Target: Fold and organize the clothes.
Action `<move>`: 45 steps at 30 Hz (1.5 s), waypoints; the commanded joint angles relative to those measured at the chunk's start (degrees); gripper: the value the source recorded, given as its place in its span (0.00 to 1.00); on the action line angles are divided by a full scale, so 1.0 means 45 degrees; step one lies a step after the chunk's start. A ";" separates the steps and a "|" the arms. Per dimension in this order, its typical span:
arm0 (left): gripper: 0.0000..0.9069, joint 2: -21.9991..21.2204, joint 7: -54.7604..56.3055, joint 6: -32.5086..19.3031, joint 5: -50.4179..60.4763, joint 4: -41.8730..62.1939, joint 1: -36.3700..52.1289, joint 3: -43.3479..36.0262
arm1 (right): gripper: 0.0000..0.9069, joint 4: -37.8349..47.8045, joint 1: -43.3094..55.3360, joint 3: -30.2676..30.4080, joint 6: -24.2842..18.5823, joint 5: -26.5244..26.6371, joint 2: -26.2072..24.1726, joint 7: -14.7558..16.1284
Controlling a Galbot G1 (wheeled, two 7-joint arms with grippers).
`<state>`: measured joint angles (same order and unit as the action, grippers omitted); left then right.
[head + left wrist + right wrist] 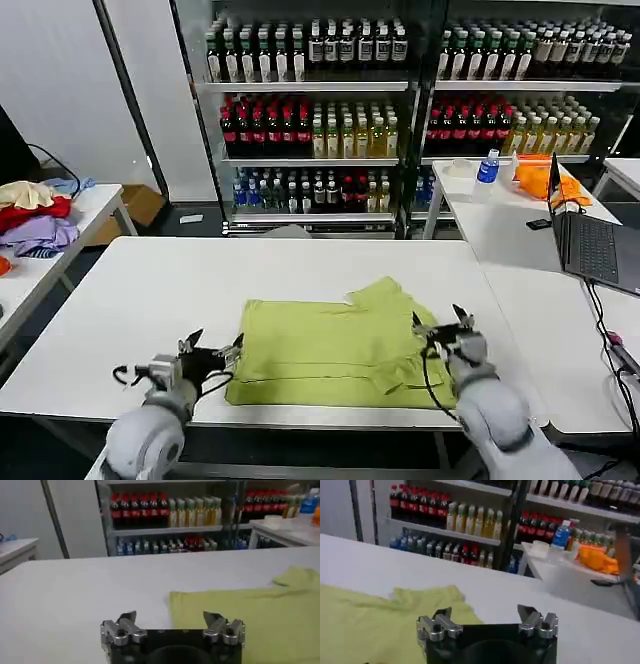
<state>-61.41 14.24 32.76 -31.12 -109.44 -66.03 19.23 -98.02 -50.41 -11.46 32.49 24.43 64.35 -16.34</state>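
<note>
Partly folded, T-shirt (330,345) hides its underside; left tool (212,357) and right tool (440,331) gape empty.

White table (140,300), folded lime T-shirt (320,345) flat on it

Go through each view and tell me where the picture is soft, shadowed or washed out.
Head view: even overhead light, the T-shirt crisp on the white table, faint shadows under the left gripper and right gripper. Left wrist view: shelves of bottles soft, table bright. Right wrist view: the orange cloth and background blurred.
</note>
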 commanded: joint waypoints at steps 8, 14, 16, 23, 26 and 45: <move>1.00 -0.0663 -0.0026 0.0049 -0.0417 0.5601 0.5491 -0.2897 | 1.00 0.5965 0.4667 0.1582 -0.0157 0.0609 0.1904 -0.0075; 1.00 -0.0853 -0.0043 0.0028 -0.0400 0.6074 0.5850 -0.3149 | 1.00 0.7620 0.5448 0.1770 0.0002 0.0964 0.2448 0.0039; 0.91 -0.0889 -0.0055 0.0015 -0.0389 0.6208 0.5886 -0.3198 | 1.00 0.7985 0.5560 0.1762 0.0048 0.1066 0.2594 0.0054; 0.02 -0.0874 -0.0118 -0.0061 -0.0322 0.6176 0.5661 -0.3247 | 0.02 0.8476 0.5303 0.2112 0.0145 0.1866 0.2983 0.0062; 0.02 -0.0836 -0.0153 -0.0099 -0.0315 0.6069 0.5460 -0.3232 | 0.00 0.8191 0.5031 0.2217 0.0141 0.1945 0.3017 0.0047; 0.02 -0.0642 -0.0476 -0.0333 -0.0596 0.5112 0.4444 -0.2907 | 0.00 0.6509 0.4087 0.1860 0.0016 0.1909 0.2654 -0.0027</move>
<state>-64.36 12.15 31.85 -33.39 -85.57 -45.11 5.94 -66.94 -31.32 -3.22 32.49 32.50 75.93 -16.44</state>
